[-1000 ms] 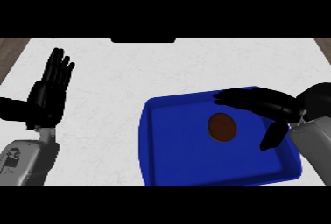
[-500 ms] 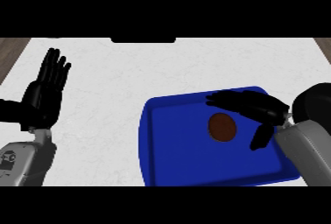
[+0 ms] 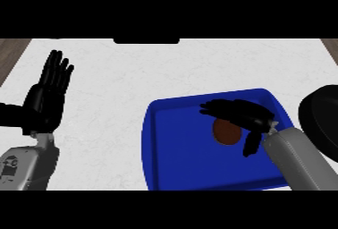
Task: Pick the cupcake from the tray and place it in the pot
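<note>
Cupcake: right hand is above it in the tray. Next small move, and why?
Probably lower the right hand slightly and curl fingers and thumb round the cupcake. It lies in the blue tray, showing between the spread fingers and the thumb, so the hand brackets it but does not hold it. The pot sits at the view's right edge.

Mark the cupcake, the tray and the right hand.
cupcake (image 3: 225, 133): head view, its brown top.
tray (image 3: 181, 154): head view, bare blue floor.
right hand (image 3: 239, 112): head view, its back.
</note>
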You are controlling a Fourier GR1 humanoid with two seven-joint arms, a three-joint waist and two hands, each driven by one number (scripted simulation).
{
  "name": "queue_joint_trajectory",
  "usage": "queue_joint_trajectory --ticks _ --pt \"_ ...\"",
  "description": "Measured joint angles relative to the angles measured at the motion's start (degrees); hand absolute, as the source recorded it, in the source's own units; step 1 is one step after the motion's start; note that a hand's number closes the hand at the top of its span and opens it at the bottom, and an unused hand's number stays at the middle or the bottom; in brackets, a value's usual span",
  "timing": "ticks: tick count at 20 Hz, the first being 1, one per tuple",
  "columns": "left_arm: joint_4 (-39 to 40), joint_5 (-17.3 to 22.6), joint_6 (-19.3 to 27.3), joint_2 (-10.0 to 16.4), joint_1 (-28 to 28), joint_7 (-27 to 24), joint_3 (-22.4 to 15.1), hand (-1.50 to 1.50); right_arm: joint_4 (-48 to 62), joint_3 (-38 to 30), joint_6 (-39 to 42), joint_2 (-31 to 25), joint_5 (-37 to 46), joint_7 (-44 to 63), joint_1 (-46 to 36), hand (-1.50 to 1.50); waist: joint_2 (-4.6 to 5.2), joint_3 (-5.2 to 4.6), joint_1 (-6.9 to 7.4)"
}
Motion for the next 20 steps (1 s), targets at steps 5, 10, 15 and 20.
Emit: queue_joint_trajectory --ticks 5,10,15,20 --pt "-0.26 -0.68 -0.91 -0.41 0.54 0.06 0.78 0.0 1.89 0.04 -1.73 2.06 2.8 -2.33 0.26 1.5 -0.43 -0.48 0.0" --pt "-0.69 -1.07 -1.22 -0.31 -0.04 1.09 1.17 0.0 3.22 2.15 -3.65 3.64 5.51 -7.07 -1.03 1.5 -0.54 -0.71 0.04" --pt "-0.93 -1.24 -1.8 -0.83 1.09 0.23 1.68 0.0 4.14 2.39 -6.33 4.81 7.88 -9.98 -1.46 1.5 -0.71 -0.9 -0.01" --pt "-0.5 -1.47 -2.04 -0.79 0.18 0.71 2.32 0.0 0.52 1.84 -7.75 5.66 9.52 -8.82 0.69 1.5 -0.7 -0.87 -0.33"
